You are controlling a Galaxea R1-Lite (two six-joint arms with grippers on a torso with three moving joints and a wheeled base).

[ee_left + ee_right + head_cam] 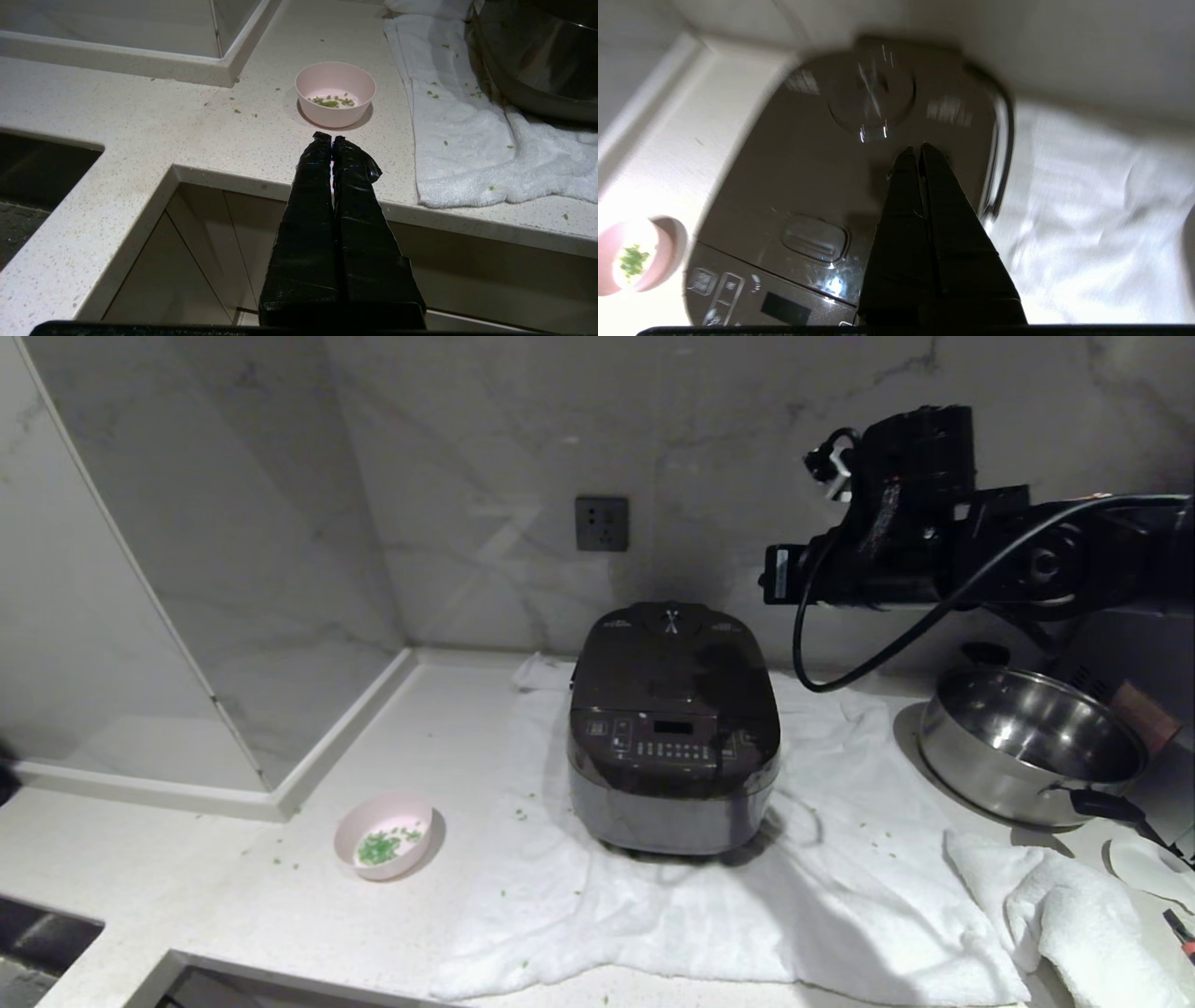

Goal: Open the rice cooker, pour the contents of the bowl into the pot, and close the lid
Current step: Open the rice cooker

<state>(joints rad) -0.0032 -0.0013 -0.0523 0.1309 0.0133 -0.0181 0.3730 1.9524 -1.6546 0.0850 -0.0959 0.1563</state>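
Note:
The dark rice cooker [674, 728] stands on a white towel with its lid [674, 653] down, so the pot is hidden. A pink bowl [385, 835] holding green bits [378, 846] sits on the counter to the cooker's left. My right arm [934, 541] reaches in high at the right. Its gripper [917, 148] is shut and empty, hovering over the lid [808, 163] between the steam vent [873, 93] and the oval release button [815, 238]. My left gripper [331, 136] is shut and empty, well above the counter near its front edge, pointing at the bowl [335, 93].
A steel pan [1027, 742] with black handles stands right of the cooker, with a bunched white cloth [1074, 915] in front of it. The towel [747, 896] carries stray green bits. A raised ledge and glass panel [187, 616] bound the left; a dark cut-out [37, 172] lies front left.

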